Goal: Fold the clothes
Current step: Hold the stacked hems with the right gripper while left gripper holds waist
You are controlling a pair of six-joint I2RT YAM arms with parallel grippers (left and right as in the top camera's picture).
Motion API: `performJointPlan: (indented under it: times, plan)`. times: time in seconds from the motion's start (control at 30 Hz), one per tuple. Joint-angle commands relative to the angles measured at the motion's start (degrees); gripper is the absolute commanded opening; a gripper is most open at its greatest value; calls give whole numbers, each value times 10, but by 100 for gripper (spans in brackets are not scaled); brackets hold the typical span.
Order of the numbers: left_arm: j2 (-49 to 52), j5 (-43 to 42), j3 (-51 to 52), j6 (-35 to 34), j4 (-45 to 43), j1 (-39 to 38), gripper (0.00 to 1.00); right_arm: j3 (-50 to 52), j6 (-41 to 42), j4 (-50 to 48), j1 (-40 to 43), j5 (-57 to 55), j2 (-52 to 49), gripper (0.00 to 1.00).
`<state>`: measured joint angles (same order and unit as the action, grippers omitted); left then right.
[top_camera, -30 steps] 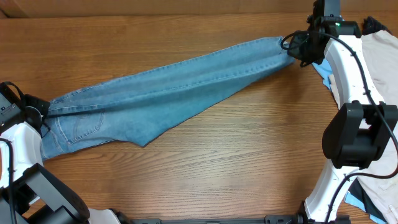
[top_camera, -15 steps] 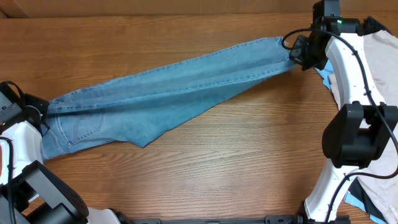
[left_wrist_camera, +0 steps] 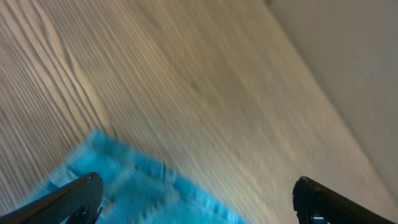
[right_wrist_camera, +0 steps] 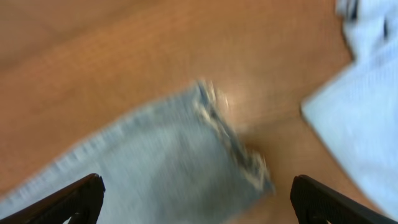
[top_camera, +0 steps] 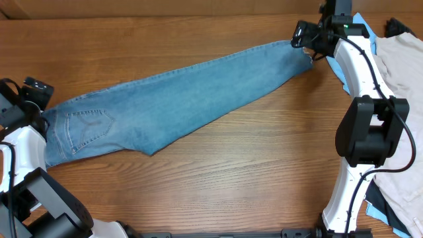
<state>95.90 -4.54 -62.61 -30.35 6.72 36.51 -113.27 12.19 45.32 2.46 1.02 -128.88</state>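
Jeans (top_camera: 172,99) flat; left fingers (left_wrist_camera: 74,196), right fingers (right_wrist_camera: 74,198) apart

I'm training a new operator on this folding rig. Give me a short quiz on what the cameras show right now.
1. True or false: the right hand is shut on the frayed hem of the jeans.
2. Which part of the jeans lies nearest the left hand?
A. the frayed hem
B. the waistband end with the back pocket
C. the middle of the legs
3. Fill in: the large garment at the right edge of the overhead view is ___ in colour.

Key
1. False. Its fingers are wide apart and the hem lies free.
2. B
3. beige
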Motion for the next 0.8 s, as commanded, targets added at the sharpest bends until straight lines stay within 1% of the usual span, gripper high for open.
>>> performJointPlan:
  times: [0.0,0.1,0.23,0.3,0.37,0.43,0.47,0.5,0.6,0.77]
  plan:
    - [-20,-71,-10,50,60,2,100,-11,-7,40,11,-29,4,100]
    - [-27,-75,-10,57,130,-5,100,-11,-8,66,18,-26,4,100]
    - [-27,-86,-10,67,229,-17,100,-11,-70,93,18,-3,4,100]
    - [-27,-86,-10,77,260,-23,100,-8,-78,102,18,-3,1,93]
    - [-27,-85,-10,88,284,-33,100,2,-78,98,18,-3,-4,81]
    - [-27,-83,-9,101,305,-44,100,13,-78,83,18,5,-14,76]
    - [-27,-72,-9,101,319,-52,100,18,-78,66,18,11,-28,68]
    - [-26,-65,-8,101,324,-57,100,18,-77,59,18,13,-34,67]
    - [-25,-40,-4,101,330,-70,100,18,-78,31,18,21,-54,66]
    - [-25,-26,2,100,331,-80,100,18,-78,-4,18,26,-76,65]
